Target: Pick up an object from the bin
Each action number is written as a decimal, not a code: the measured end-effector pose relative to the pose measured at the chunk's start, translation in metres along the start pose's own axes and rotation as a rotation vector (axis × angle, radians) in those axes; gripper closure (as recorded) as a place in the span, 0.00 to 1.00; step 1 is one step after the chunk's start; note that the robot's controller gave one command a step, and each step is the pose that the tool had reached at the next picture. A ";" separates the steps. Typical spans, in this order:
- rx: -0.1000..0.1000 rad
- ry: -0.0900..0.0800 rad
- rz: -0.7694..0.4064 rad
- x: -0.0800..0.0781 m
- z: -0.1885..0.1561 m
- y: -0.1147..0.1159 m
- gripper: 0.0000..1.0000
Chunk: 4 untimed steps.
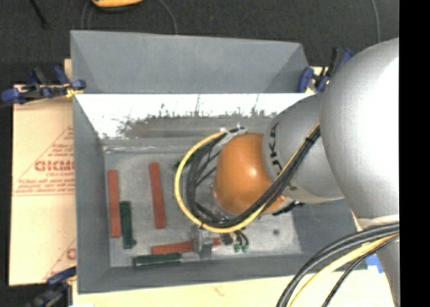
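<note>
Arm [356,131] in from rt, claw [216,242] pointing down.

Bin [87,185], contents. Red sticks, three: a long stick at far left [113,203], a long stick beside it toward the middle [157,195], and a stick crosswise by the near wall [172,248]. Green sticks, two: a short stick [125,224] touching the far-left red one, and a crosswise stick [158,258] at the near wall. Small green piece [240,246], one, possibly more: the arm hides part of the floor.
</note>
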<state>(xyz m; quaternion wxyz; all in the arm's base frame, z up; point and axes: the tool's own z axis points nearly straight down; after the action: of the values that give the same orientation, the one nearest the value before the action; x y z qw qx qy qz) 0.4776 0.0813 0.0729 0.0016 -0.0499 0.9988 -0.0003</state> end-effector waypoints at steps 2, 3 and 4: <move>0.000 -0.003 -0.004 0.000 0.001 0.000 1.00; 0.001 -0.003 -0.005 0.000 0.001 0.000 1.00; 0.001 0.007 -0.020 -0.015 -0.057 -0.007 1.00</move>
<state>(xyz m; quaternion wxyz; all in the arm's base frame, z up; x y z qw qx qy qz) 0.4928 0.0753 0.1295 -0.0017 -0.0599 0.9982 -0.0009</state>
